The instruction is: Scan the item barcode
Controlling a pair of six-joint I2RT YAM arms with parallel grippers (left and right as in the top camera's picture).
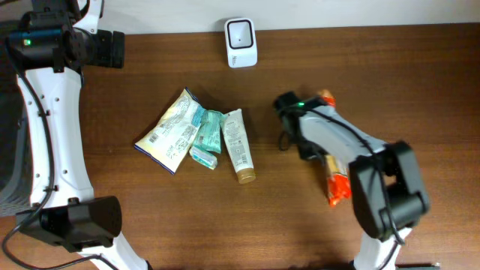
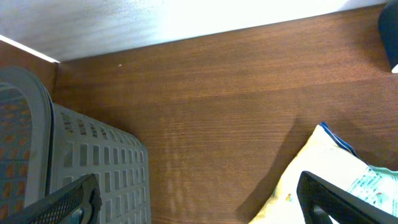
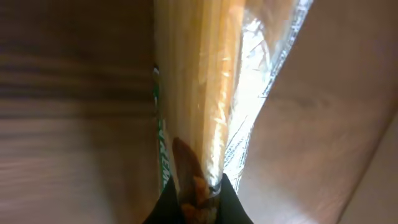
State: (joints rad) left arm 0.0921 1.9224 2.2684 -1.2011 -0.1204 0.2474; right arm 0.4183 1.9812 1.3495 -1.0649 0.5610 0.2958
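- Leftmost, a grey slotted basket [image 2: 93,162] fills the lower left of the left wrist view, standing on the brown table [image 1: 420,75].
- Next, the left gripper [image 2: 198,190] hangs at the upper left of the overhead view. It is released: its two dark fingers [image 2: 68,202] sit wide apart at the bottom corners of its own camera and hold nothing.
- Just left of centre in the overhead view lies a yellow-and-white bag [image 1: 171,131], tilted, with its printed side up.
- Touching its right edge is a small teal packet [image 1: 208,135].
- Beside that lies a white tube [image 1: 237,142] with its gold cap toward the bottom of the frame.
- At the top centre, against the table's far edge, stands the white scanner [image 1: 241,41], well apart from the pile.
- Right of centre, the right gripper [image 3: 198,196] is clenched on the spaghetti pack [image 3: 193,74], its fingers pinching its middle at the bottom of the wrist view.
- Overhead, that pack runs under the right arm [image 1: 337,139], and its orange end [image 1: 338,187] shows at the lower right.
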